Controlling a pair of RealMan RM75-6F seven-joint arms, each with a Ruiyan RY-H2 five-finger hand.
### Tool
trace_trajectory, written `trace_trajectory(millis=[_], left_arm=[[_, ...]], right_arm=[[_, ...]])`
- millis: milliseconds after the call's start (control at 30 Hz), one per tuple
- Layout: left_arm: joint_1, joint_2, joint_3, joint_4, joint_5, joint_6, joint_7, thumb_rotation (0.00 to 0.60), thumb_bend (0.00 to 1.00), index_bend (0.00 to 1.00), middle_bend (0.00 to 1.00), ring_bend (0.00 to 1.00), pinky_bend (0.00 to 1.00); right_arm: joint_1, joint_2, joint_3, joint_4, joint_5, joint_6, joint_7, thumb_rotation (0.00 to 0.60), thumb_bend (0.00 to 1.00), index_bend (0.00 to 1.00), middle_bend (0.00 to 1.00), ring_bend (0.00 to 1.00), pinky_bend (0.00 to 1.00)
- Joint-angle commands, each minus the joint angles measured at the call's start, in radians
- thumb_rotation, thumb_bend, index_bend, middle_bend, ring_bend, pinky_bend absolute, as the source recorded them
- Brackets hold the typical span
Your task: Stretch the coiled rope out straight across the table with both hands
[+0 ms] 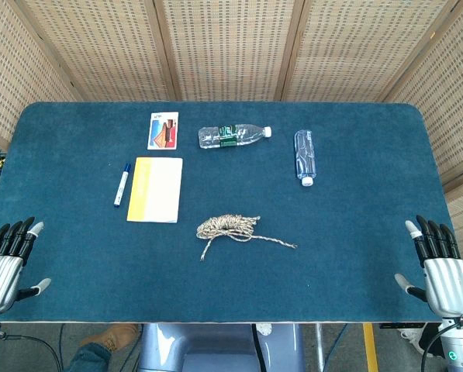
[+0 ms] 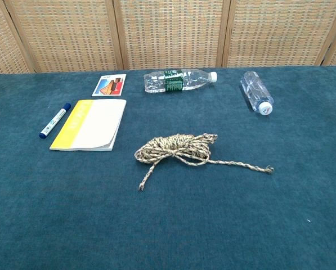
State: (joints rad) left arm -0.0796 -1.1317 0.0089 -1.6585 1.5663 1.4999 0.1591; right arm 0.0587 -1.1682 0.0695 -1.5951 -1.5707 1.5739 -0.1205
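Observation:
A tan twisted rope (image 1: 231, 229) lies coiled in a loose bundle near the middle of the blue table, with one tail running right and a shorter tail curling down-left; the chest view shows the rope (image 2: 176, 148) the same way. My left hand (image 1: 5, 263) hovers at the table's front left corner, fingers apart, holding nothing. My right hand (image 1: 440, 267) hovers at the front right corner, fingers also spread and empty. Both hands are far from the rope and do not show in the chest view.
A yellow-edged notebook (image 1: 156, 189) and a blue marker (image 1: 122, 184) lie left of the rope. Behind are a small card (image 1: 163, 130) and two clear bottles on their sides (image 1: 233, 136) (image 1: 305, 156). Woven screens stand behind the table (image 1: 355, 271).

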Motion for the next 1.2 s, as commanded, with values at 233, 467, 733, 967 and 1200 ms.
trace_trajectory(millis=[233, 467, 733, 967, 1200], left_arm=[[0.0, -0.005, 0.002, 0.001, 0.008, 0.001, -0.001, 0.6, 0.0, 0.0, 0.0, 0.0, 0.0], [-0.003, -0.016, -0.001, 0.002, 0.005, -0.006, 0.015, 0.6, 0.0, 0.0, 0.0, 0.0, 0.0], [-0.006, -0.025, -0.006, 0.002, -0.004, -0.012, 0.034, 0.6, 0.0, 0.0, 0.0, 0.0, 0.0], [-0.013, -0.033, -0.009, 0.006, -0.018, -0.029, 0.043, 0.6, 0.0, 0.0, 0.0, 0.0, 0.0], [-0.021, -0.039, -0.014, 0.008, -0.036, -0.047, 0.052, 0.6, 0.0, 0.0, 0.0, 0.0, 0.0]], right_arm=[[0.028, 0.008, -0.009, -0.039, 0.002, -0.064, 0.0, 0.6, 0.0, 0.04, 0.0, 0.0, 0.0], [0.137, 0.014, 0.014, -0.134, 0.025, -0.234, -0.087, 0.6, 0.0, 0.13, 0.0, 0.0, 0.0], [0.274, -0.057, 0.074, -0.177, 0.149, -0.417, -0.243, 0.6, 0.09, 0.25, 0.0, 0.0, 0.0], [0.379, -0.159, 0.119, -0.155, 0.333, -0.537, -0.359, 0.6, 0.22, 0.33, 0.0, 0.0, 0.0], [0.463, -0.274, 0.133, -0.084, 0.489, -0.596, -0.43, 0.6, 0.26, 0.36, 0.0, 0.0, 0.0]])
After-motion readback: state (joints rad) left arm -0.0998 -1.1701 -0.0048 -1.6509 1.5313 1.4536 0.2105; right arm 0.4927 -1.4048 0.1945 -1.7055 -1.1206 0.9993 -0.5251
